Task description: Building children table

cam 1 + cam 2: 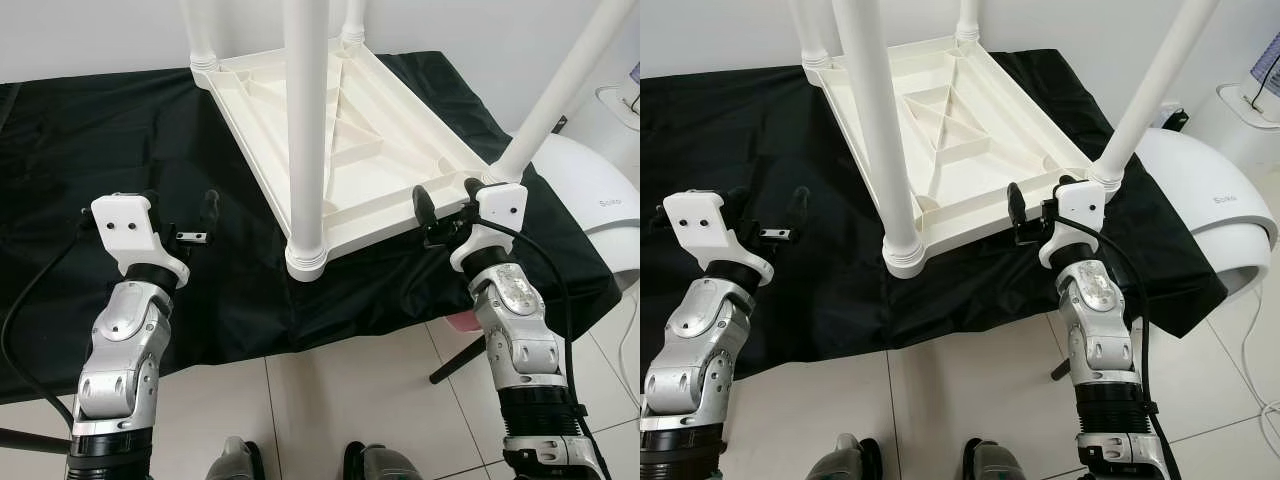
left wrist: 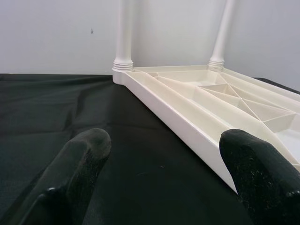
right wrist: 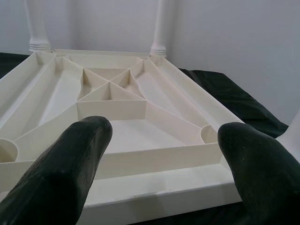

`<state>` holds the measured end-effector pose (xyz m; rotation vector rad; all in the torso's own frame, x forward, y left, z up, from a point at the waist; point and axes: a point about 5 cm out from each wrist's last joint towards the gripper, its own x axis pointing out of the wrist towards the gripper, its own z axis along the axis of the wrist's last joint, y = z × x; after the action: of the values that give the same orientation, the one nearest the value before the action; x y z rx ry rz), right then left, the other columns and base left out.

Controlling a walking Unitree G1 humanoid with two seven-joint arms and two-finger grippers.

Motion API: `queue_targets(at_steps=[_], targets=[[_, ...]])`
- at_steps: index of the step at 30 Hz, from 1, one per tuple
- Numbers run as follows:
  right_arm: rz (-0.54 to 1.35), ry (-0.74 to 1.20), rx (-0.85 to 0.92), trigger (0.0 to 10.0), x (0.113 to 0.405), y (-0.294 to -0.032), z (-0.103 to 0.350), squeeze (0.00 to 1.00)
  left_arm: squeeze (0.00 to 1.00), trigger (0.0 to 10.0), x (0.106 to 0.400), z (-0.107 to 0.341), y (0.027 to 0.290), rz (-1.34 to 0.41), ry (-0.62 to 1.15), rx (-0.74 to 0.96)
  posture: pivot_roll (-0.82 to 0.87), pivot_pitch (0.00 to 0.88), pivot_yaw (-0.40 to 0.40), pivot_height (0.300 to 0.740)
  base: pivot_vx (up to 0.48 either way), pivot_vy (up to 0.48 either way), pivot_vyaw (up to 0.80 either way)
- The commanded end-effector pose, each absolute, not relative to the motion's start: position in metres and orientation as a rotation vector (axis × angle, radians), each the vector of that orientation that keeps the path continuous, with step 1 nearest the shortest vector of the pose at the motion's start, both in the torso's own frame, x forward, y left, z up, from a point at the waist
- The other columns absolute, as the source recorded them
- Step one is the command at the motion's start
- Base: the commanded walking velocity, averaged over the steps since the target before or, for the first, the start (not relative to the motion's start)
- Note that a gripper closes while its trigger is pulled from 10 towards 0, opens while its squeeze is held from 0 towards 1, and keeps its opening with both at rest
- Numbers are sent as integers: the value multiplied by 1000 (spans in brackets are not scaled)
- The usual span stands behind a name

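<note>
Children table: a white plastic children table [image 1: 330,140] lies upside down on the surface, its ribbed underside facing up.
Legs: four white legs stand upright from its corners; the near-left leg [image 1: 306,130] rises in the middle of the head views, the near-right leg [image 1: 560,95] leans up toward the right, and two more stand at the far corners [image 2: 123,35].
Surface: a surface draped in a black cloth [image 1: 90,150]; the cloth hangs over the near edge above a pale tiled floor [image 1: 340,400].
Left pincer: the left pincer [image 1: 195,225] is over the black cloth, left of the table and apart from it, fingers [image 2: 79,164] spread with nothing between them.
Right pincer: the right pincer [image 1: 447,200] is at the table's near-right corner, just beside the foot of the near-right leg, fingers [image 3: 79,154] spread and facing the near rim; I cannot tell whether they touch it.
Right side: a white rounded appliance [image 1: 590,210] stands on the floor beside the surface.
</note>
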<state>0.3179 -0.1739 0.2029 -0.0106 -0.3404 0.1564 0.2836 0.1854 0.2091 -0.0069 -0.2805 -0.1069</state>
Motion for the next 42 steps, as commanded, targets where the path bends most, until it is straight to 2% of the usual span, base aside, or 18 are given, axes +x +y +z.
queue_targets(at_steps=[1,12,17,24,35,42], targets=[[147,-338,-10,10000,316,-178,202,0,0,10000,281,210,185,-107,-281,-1,-56,164,-27,740,0,0,0],[146,-340,-11,10000,317,-178,203,0,0,10000,281,211,184,-122,-284,-4,-58,157,-29,740,0,0,0],[150,-339,-12,10000,317,-178,203,0,0,10000,278,212,176,-207,-292,-14,-58,157,-29,740,0,0,0],[156,-336,-14,10000,317,-177,202,0,0,10000,270,209,161,-340,-291,65,-53,149,-33,740,0,0,0],[149,-304,-18,10000,316,-176,193,0,0,10000,264,202,162,-338,-273,92,-59,149,-28,740,0,0,0],[110,-222,-40,10000,310,-167,173,0,0,10000,259,193,163,-229,-246,129,-48,172,-20,740,0,0,0]])
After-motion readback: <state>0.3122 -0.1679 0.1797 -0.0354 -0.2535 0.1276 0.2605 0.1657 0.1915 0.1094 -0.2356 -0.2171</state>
